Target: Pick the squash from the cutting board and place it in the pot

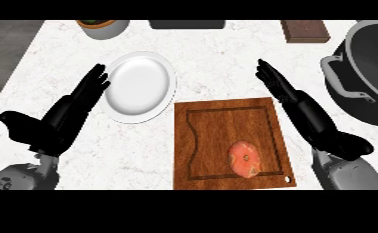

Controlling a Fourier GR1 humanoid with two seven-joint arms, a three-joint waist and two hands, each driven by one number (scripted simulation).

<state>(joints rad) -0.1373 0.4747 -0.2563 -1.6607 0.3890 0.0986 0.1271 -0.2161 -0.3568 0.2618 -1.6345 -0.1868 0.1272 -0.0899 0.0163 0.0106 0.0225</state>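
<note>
**Head view: squash sits left of my right hand, pot off to the right**

Head view puts the squash (244, 159) on the cutting board (221, 122), toward the board's near right corner, just inside the carved groove. It looks roundish and pale orange, slightly longer along the near-far line, so I read no strong long axis to align with.

My right hand (295, 99) lies beside the board's right edge, fingers straight and pointing away toward the counter's far edge, holding nothing. The squash is to its left and nearer me than the fingertips, so I judge the coming move as a pull back and a swing inward over the board. My left hand (70, 109) is also flat and empty, out at the counter's left side, touching or overlapping the rim of the white plate (140, 87); it is well apart from the squash, so the right one is the clear choice.

The pot (358, 72) stands at the counter's right edge, partly out of view, just beyond my right forearm. Between board and pot the counter (221, 52) looks open, but the pot's handle and rim face the carry path, so I would lift high enough before crossing.
</note>
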